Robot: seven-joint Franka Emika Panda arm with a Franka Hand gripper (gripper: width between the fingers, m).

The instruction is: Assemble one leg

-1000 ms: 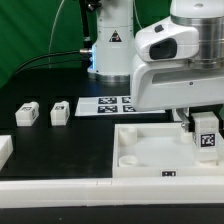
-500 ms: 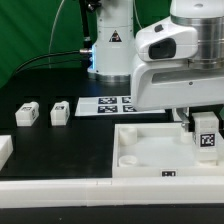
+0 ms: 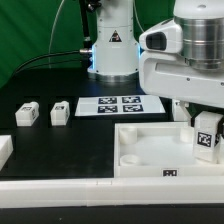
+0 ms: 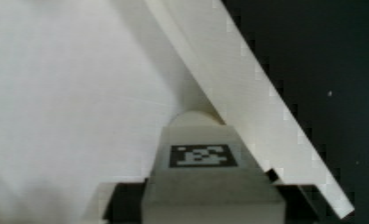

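Observation:
My gripper point(image 3: 203, 122) is shut on a leg point(image 3: 207, 138), a small white block with a black-and-white tag. It holds the leg upright at the right end of the large white tray-like part point(image 3: 150, 152), at its right corner. In the wrist view the leg point(image 4: 202, 150) stands between the two dark fingers point(image 4: 124, 202), with the tray's white wall running beside it. Whether the leg's foot touches the tray is hidden.
Two more legs point(image 3: 27, 114) point(image 3: 60, 112) lie on the black table at the exterior view's left. Another white part point(image 3: 5, 150) is at the left edge. The marker board point(image 3: 118, 104) lies behind the tray. The arm's base point(image 3: 108, 50) stands at the back.
The arm's wrist housing has shifted a little toward the exterior view's right. The held leg stays at about the same spot.

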